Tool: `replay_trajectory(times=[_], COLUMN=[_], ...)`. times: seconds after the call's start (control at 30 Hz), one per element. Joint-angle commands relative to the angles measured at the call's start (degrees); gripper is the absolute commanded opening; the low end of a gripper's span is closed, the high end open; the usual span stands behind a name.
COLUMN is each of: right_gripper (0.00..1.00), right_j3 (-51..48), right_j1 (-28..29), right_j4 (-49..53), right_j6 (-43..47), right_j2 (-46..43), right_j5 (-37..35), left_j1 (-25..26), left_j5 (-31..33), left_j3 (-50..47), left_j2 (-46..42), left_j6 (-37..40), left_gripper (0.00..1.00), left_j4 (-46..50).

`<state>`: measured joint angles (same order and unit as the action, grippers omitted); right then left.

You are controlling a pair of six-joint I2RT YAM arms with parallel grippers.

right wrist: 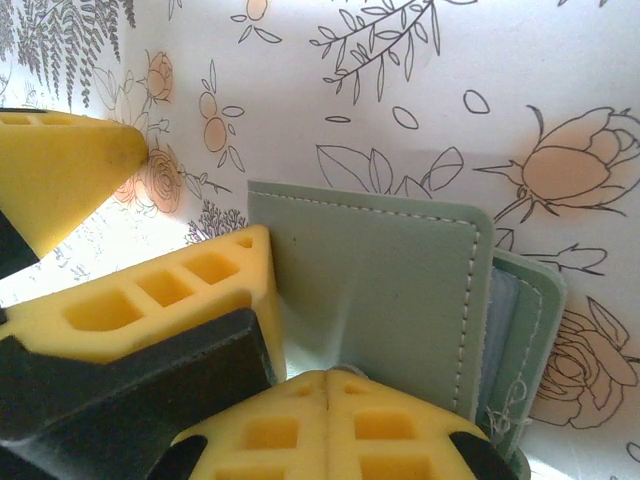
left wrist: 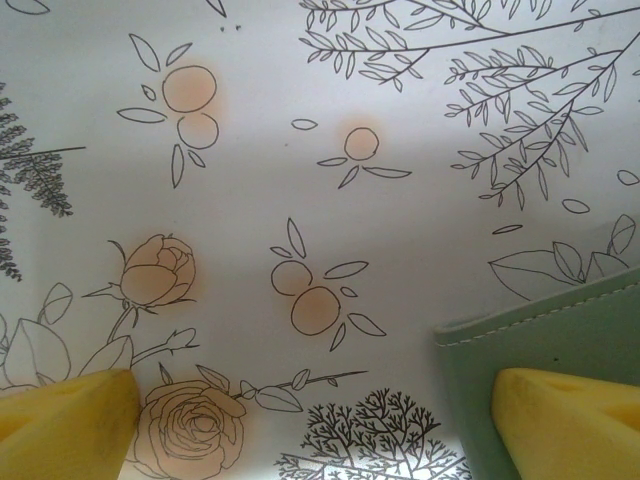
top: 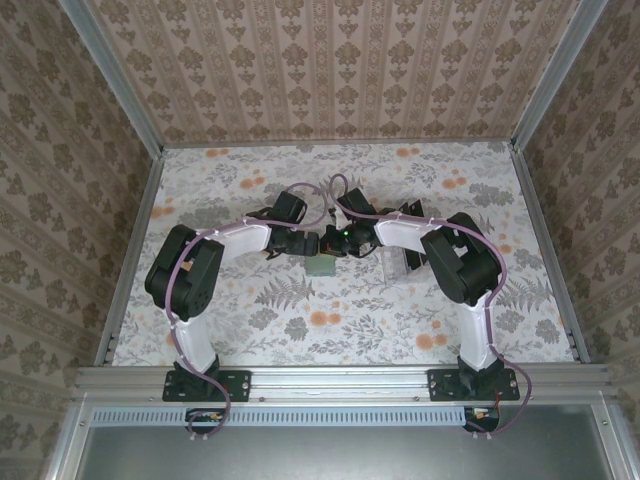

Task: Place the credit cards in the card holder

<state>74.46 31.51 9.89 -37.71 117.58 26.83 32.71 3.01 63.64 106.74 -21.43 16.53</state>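
The left gripper (left wrist: 315,432) stands wide, one fingertip (left wrist: 565,420) over a corner of the card holder (left wrist: 545,335), the other above bare table (left wrist: 420,200). The right gripper (right wrist: 330,392) is closed tight. The card holder's cover lies just ahead of its tips, touching them. Whether they pinch it, I cannot tell.

legible text: none | labels, brands: none | numbers, signs: none | all three views

Bright, even light; soft shadows
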Motion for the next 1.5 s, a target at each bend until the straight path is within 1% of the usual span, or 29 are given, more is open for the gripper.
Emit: replay_trajectory(times=[0.0,0.2,0.3,0.33,0.47,0.57,0.67,0.7,0.8,0.87,0.9,0.93,1.0,1.03,1.07,1.13,1.2,1.27,1.3,1.4,1.47], right_gripper=[0.08,0.25,0.33,0.36,0.51,0.63,0.75,0.84,0.88,0.89,0.89,0.90,0.96,0.97,0.98,1.00,1.00,1.00,1.00,1.00,1.00], right_j3=[-1.7,2.6,3.8,3.8,4.0,3.3,1.3,0.4,-1.9,-3.0,-3.5,-4.2,-6.0,-7.6,-9.9,-16.6,-21.2,-24.1,-26.3,-33.1,-36.6], right_j1=[-0.6,-0.5,-0.5,-0.5,-0.6,-1.0,-2.3,-3.1,-6.0,-8.3,-9.5,-10.8,-13.3,-15.0,-16.2,-18.4,-20.3,-22.6,-23.7,-26.5,-28.2], right_j4=[5.4,-1.7,-4.0,-4.5,-3.5,-0.7,2.8,4.2,8.6,11.8,13.5,15.0,16.6,16.5,14.8,8.3,4.2,2.7,0.9,-5.4,-8.6], right_j6=[-0.5,-3.2,-3.9,-4.0,-3.2,-1.9,0.0,0.8,3.6,5.8,7.1,8.5,10.7,11.9,13.4,17.0,19.7,21.2,22.3,24.0,24.5], right_j2=[2.3,0.0,-2.1,-3.1,-8.1,-13.5,-20.3,-22.8,-29.9,-34.2,-36.6,-39.3,-43.4,-45.1,-47.0,-51.4,-54.6,-56.0,-56.8,-58.0,-57.4], right_j5=[-3.3,3.3,5.0,5.3,4.4,2.6,-0.5,-1.7,-6.3,-10.3,-13.3,-16.7,-24.5,-27.6,-30.1,-36.5,-42.3,-44.7,-44.9,-46.5,-47.5], left_j1=[0.5,-3.9,-6.2,-7.9,-11.3,-13.6,-15.3,-15.9,-17.4,-18.0,-18.2,-18.5,-18.9,-19.2,-19.7,-22.9,-26.2,-29.0,-29.9,-30.0,-29.9], left_j5=[-3.4,-4.8,-6.6,-6.9,-7.8,-7.8,-6.9,-6.5,-3.4,1.6,5.3,8.2,12.3,14.8,16.6,16.6,15.8,13.4,11.6,10.3,9.5], left_j3=[-1.2,0.4,2.3,3.1,4.9,4.6,2.0,0.8,-4.4,-8.9,-11.7,-15.1,-21.8,-25.0,-26.9,-29.6,-33.1,-37.1,-39.4,-42.8,-45.8], left_j2=[2.7,-0.7,-2.6,-3.3,-7.6,-12.9,-19.8,-22.4,-30.3,-36.0,-38.9,-42.4,-48.1,-50.7,-52.5,-54.7,-55.3,-54.9,-53.8,-47.3,-42.4], left_j6=[-1.9,-2.9,-3.4,-3.4,-3.0,-2.5,-1.1,-0.6,1.3,3.2,4.6,6.7,12.4,15.6,17.6,20.8,22.3,22.3,22.8,24.1,24.2], left_gripper=[1.00,1.00,1.00,1.00,1.00,1.00,1.00,1.00,1.00,1.00,1.00,1.00,1.00,1.00,1.00,1.00,1.00,1.00,1.00,1.00,1.00], left_j4=[2.6,0.6,-0.3,-0.3,-0.9,-1.1,-2.0,-2.4,-5.1,-8.3,-10.9,-13.9,-21.1,-24.4,-25.8,-26.1,-28.5,-32.0,-36.2,-44.3,-52.5])
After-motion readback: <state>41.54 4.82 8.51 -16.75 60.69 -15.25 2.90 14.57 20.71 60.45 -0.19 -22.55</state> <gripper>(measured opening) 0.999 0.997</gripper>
